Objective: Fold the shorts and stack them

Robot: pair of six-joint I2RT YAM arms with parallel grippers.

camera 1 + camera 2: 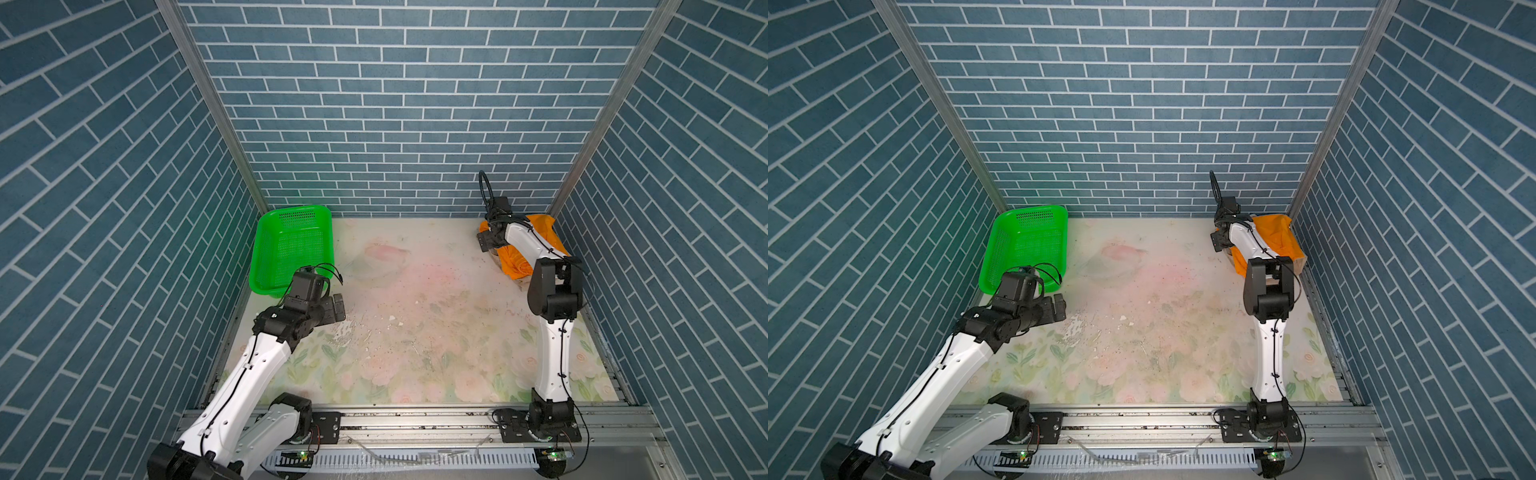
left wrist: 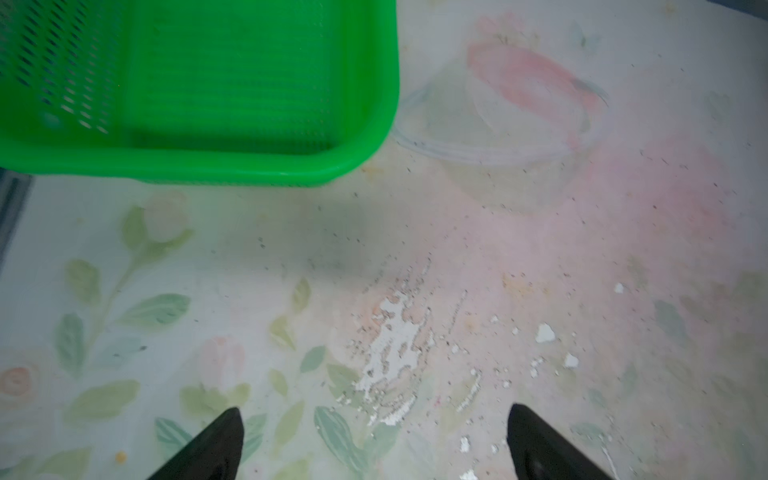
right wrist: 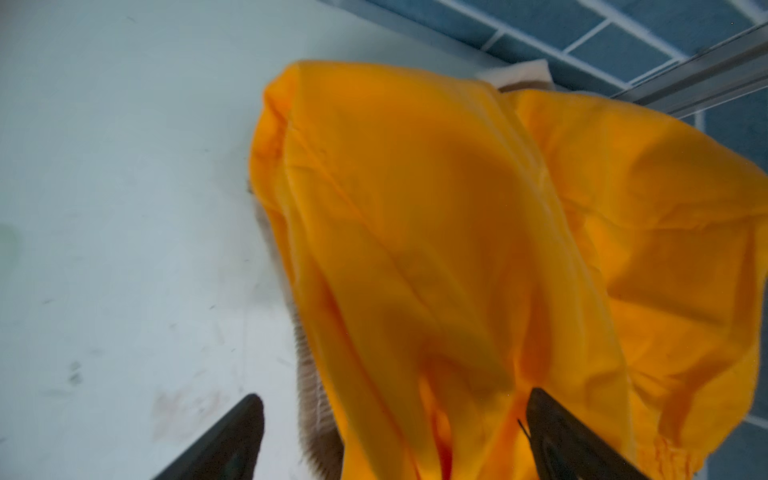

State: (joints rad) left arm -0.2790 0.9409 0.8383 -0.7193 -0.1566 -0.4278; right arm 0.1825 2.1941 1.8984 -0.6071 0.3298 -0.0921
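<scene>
Nearest, on the left, the left gripper hung well above the flowered table cover with its jaws spread wide and nothing between them. Its wrist view showed flaked, speckled cover ahead of it. Just beyond it stood the green perforated basket, and no cloth could be seen inside.

In the far right corner lay both pairs of shorts. The orange shorts were draped over the beige shorts, close against the walls. The right gripper was poised over the left edge of that pile. Its jaws were apart and pinched nothing, and the orange cloth lay loose beneath them.

The stacking looked as good as done, with this as the let-go after setting the orange pair on top. The next move probably called for lifting the right arm straight up and clear, so that no finger dragged the top layer off.

In both top views the right arm hid much of the pile and the beige pair was only a sliver. The right wrist view showed its ribbed waistband peeping out under the orange, and the wide gap between the fingers.
</scene>
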